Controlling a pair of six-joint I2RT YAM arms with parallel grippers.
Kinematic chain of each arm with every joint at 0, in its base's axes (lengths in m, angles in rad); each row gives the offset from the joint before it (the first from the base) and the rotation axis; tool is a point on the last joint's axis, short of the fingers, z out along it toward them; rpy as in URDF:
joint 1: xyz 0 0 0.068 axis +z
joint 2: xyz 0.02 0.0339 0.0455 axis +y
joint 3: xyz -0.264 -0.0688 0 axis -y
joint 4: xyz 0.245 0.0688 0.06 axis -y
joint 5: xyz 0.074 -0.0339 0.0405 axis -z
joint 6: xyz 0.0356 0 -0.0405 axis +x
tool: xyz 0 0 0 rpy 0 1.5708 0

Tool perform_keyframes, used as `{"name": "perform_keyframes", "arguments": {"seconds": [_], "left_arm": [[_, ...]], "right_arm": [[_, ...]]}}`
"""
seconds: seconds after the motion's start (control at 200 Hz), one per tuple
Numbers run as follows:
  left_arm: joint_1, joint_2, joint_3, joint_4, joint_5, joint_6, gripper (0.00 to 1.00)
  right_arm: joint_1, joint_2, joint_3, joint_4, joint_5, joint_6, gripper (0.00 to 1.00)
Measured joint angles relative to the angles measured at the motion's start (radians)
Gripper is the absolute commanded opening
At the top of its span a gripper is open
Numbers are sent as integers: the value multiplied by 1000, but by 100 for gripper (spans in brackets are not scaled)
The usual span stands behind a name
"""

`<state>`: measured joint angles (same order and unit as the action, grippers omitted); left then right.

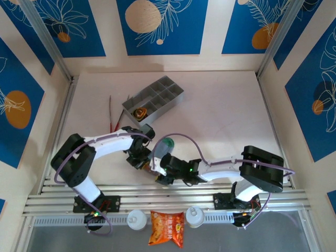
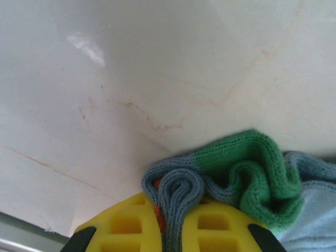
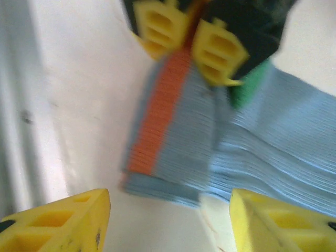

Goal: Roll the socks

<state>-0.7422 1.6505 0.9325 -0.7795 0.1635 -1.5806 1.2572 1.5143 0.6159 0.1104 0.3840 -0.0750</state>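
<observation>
One grey-blue sock (image 1: 160,151) lies lower centre of the top view, between the arms. Its knit fold is pinched by the left gripper (image 2: 169,231); right gripper (image 3: 168,207) stands spread. Soft, light, floppy, so take doubled layers near the orange cuff (image 3: 157,115), not one ply.

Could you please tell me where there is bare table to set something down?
Widest bare table lies between the grey tray and the right wall. A narrower strip runs between the red sticks and the left wall. Front centre is crowded: left pincer, right pincer and the grey-blue sock.
</observation>
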Motion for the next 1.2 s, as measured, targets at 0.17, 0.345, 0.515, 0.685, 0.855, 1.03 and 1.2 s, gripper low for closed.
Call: {"name": "perform_keyframes", "arguments": {"seconds": [0.17,0.345,0.515,0.685,0.855,1.03,1.2], "left_arm": [[-1,43,50,-51,0,-4,0],[-1,68,76,-78,0,-5,0],[-1,82,90,-92,0,-8,0],[-1,93,103,-103,3,-8,0],[2,94,103,-101,8,-6,0],[7,74,82,-79,12,-7,0],[12,-3,-3,15,12,-32,47]], "right_arm": [[58,9,36,-49,120,-73,61],[61,64,130,-52,169,-126,61],[68,96,161,-55,179,-132,57],[61,164,163,-67,178,-90,49],[59,192,175,-78,166,-49,18],[60,190,190,-111,164,-3,0],[30,185,172,-85,113,135,0]]}}
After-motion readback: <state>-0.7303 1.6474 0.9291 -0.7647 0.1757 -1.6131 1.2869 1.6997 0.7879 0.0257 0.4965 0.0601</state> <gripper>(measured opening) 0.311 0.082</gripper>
